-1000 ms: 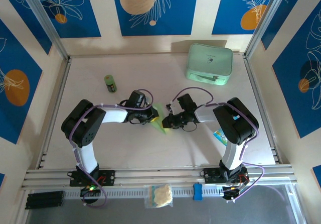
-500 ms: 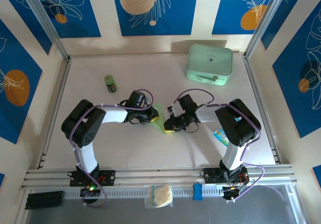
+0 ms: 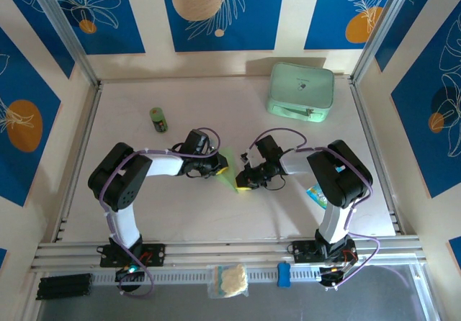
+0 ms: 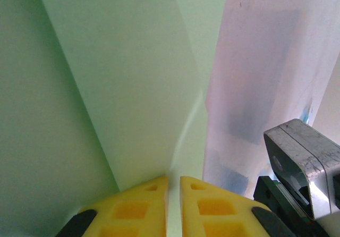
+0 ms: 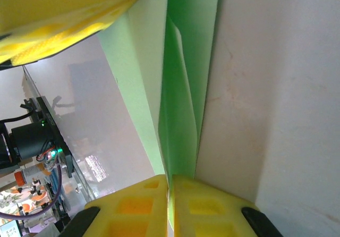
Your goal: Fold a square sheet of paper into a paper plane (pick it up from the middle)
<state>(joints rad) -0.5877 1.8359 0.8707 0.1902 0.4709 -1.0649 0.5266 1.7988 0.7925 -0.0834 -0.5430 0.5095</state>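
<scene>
Closed mint-green case (image 3: 301,91), upper right of pale table (image 3: 180,213); blue-patterned walls (image 3: 223,11); left gripper (image 4: 173,181) and right gripper (image 5: 170,179) clench the paper plane (image 3: 230,179).

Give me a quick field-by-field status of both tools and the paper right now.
left tool: shut on the green paper, pinching its edge
right tool: shut on the same paper, from the opposite side
paper shape: folded narrow, with visible creases, spanning between the two tools
green bottle: far left of the table, away from both tools
mint case: far right corner, away from both tools
</scene>
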